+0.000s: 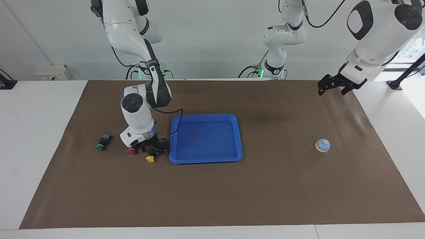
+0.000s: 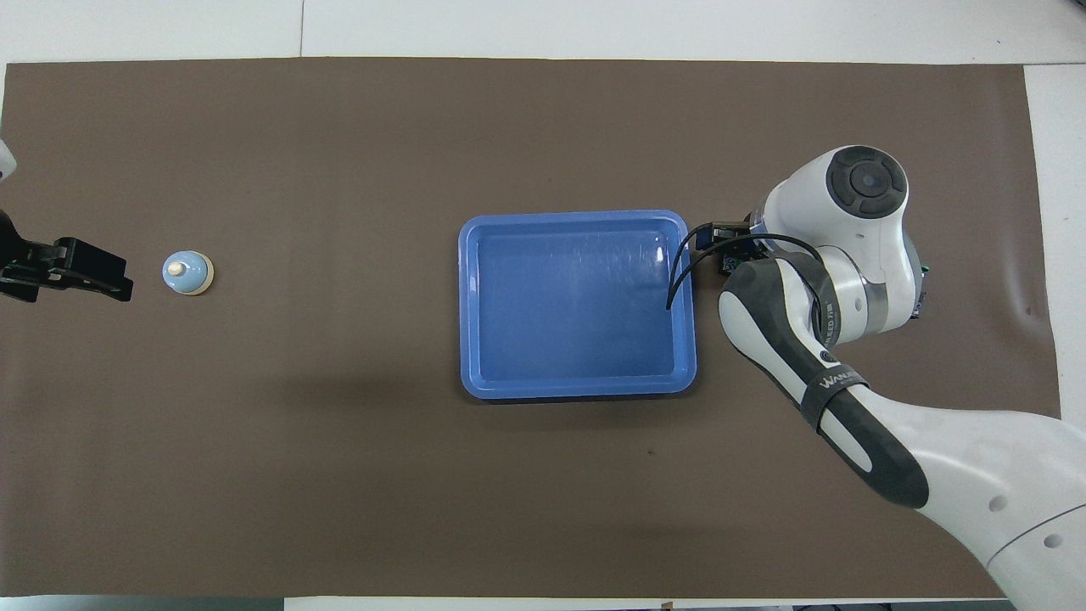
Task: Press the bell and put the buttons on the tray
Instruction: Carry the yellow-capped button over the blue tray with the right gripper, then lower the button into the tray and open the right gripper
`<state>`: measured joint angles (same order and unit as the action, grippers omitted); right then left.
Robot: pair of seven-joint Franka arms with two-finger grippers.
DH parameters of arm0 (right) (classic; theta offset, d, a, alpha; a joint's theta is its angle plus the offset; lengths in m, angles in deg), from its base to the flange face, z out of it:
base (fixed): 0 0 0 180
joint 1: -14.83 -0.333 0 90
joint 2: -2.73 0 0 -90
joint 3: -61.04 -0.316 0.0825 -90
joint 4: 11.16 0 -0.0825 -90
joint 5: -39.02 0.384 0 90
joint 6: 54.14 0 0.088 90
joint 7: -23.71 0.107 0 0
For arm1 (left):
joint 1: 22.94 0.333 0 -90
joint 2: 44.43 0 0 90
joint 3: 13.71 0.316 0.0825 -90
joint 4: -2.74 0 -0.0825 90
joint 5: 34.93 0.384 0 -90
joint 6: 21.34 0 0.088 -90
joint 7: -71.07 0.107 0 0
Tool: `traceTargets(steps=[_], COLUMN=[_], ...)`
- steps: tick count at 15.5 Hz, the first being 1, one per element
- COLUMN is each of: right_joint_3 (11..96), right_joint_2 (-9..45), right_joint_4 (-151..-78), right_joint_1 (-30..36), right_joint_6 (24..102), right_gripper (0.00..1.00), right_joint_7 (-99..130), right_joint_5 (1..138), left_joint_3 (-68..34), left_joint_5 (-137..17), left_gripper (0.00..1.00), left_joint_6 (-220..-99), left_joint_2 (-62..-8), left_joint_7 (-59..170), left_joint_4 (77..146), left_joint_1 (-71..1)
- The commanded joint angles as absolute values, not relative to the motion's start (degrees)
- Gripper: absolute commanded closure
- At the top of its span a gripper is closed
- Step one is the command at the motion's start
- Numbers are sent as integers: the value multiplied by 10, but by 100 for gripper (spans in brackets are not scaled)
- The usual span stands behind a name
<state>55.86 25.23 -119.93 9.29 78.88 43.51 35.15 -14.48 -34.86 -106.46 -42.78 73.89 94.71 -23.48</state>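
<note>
The blue tray (image 1: 206, 158) (image 2: 577, 387) lies mid-table with nothing in it. Beside it, toward the right arm's end, lie the yellow button (image 1: 150, 159), the red button (image 1: 131, 151) and the green button (image 1: 100, 146). My right gripper (image 1: 155, 150) is down at the table over the yellow button's black body, with the red button just beside it. In the overhead view the right arm hides the buttons. The light-blue bell (image 1: 322, 145) (image 2: 187, 272) stands toward the left arm's end. My left gripper (image 1: 332, 89) (image 2: 102, 278) hangs raised over the mat, apart from the bell.
A brown mat (image 1: 212, 199) covers most of the white table. A black cable (image 2: 679, 271) from the right wrist loops over the tray's rim.
</note>
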Motion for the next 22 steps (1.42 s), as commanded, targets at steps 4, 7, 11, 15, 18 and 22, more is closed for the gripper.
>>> traceTargets(steps=[4, 7, 11, 15, 18, 22], right_joint_3=[557, 557, 553, 553, 553, 553], right_joint_2=[254, 254, 258, 260, 260, 253], right_joint_4=[-1209, -1189, -1036, -1003, -1028, -1109], right_joint_1=[94, 96, 74, 16, -18, -40], right_joint_6=[805, 777, 578, 540, 567, 663], right_gripper=[100, 100, 100, 100, 100, 100], right_joint_7=[460, 454, 454, 472, 524, 540], right_joint_5=[339, 339, 345, 350, 353, 353], left_joint_3=[-141, -141, -140, -139, -139, -139], left_joint_5=[-350, -350, -350, -350, -350, -349], left_gripper=[0, 0, 0, 0, 0, 0], left_joint_6=[-1075, -1074, -1074, -1073, -1073, -1073], left_joint_2=[-441, -443, -443, -443, -443, -443], left_joint_7=[732, 733, 732, 731, 731, 731], left_joint_4=[959, 960, 960, 960, 960, 960], left_joint_1=[-241, -242, -236, -236, -235, -235])
